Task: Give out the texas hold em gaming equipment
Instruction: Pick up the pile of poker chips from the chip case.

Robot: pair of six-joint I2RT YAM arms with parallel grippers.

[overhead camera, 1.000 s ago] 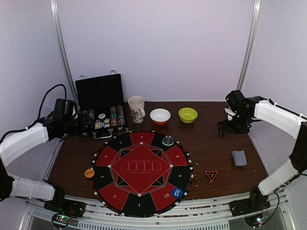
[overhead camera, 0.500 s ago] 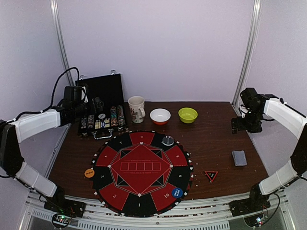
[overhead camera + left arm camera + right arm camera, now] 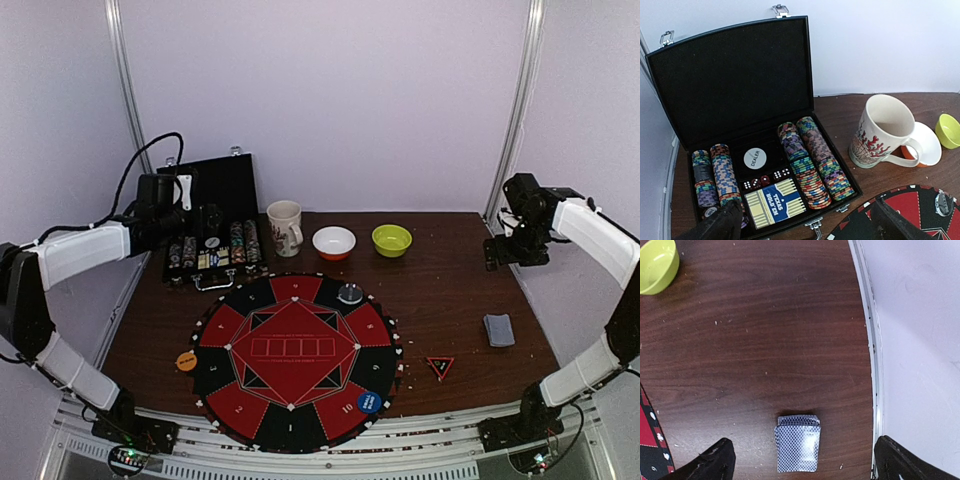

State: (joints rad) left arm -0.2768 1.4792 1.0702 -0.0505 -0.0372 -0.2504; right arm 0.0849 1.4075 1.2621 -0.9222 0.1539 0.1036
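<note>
Left gripper (image 3: 205,220) now nearer the open case (image 3: 730,75); right gripper (image 3: 500,250) pulled toward the wall (image 3: 920,340). Both spread, empty. Chips (image 3: 810,167) racked inside: likely hard, slick; pinch across rims. Cards (image 3: 797,442) on bench (image 3: 765,340): loose, probably slippery; squeeze long edges.

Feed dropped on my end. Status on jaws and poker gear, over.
Left gripper open, empty, over chips in open case. Right gripper open, empty, above card deck. Mug beside case, not blocking.

Blue-backed card deck (image 3: 796,442) lies flat, striped chips (image 3: 812,167) stand racked
</note>
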